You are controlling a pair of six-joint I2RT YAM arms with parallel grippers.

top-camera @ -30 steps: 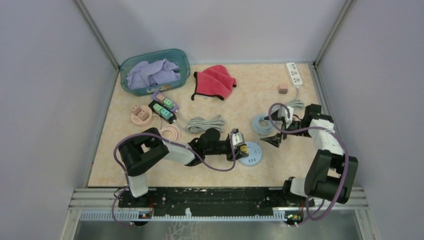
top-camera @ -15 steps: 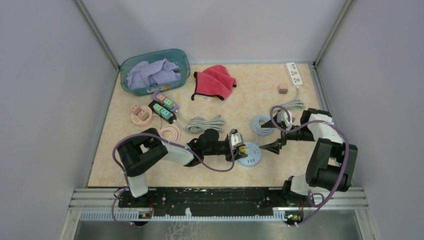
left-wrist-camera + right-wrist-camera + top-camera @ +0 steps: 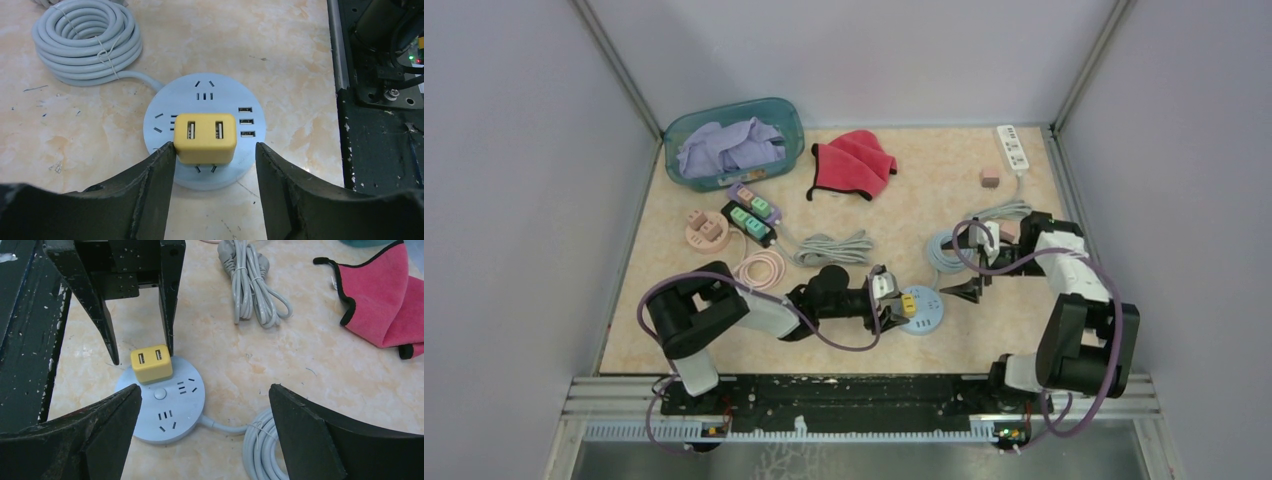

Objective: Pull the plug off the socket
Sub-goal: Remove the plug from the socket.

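So the small yellow cube-shaped plug with two USB ports (image 3: 205, 137) is seated in the flat round pale-blue socket disc (image 3: 210, 90), on the side of the disc nearest the left arm, and the disc is lying flat on the beige marble-look table (image 3: 984, 340), roughly in the middle near the front. The left gripper (image 3: 214, 146) is down low around the plug with its jaws spread. From its wrist cam, one black finger looks right up against the plug's side while the other has a clear gap, so it's bracketing the plug, not pinching it. The right gripper (image 3: 964, 290) is just on the other side of the disc, near it but not touching, jaws spread wide with nothing between them. Its wrist cam looks straight at the disc and plug. The disc's grey cable runs off into a tied coil of grey cable (image 3: 944, 250) just behind it. Other stuff on the table: a bundled grey cord (image 3: 832, 247) near the middle, a red cloth with black trim (image 3: 854, 160) at the back, a teal plastic basket holding lavender fabric (image 3: 734, 140) in the back left corner, and a white power strip (image 3: 1013, 147) at the back right.
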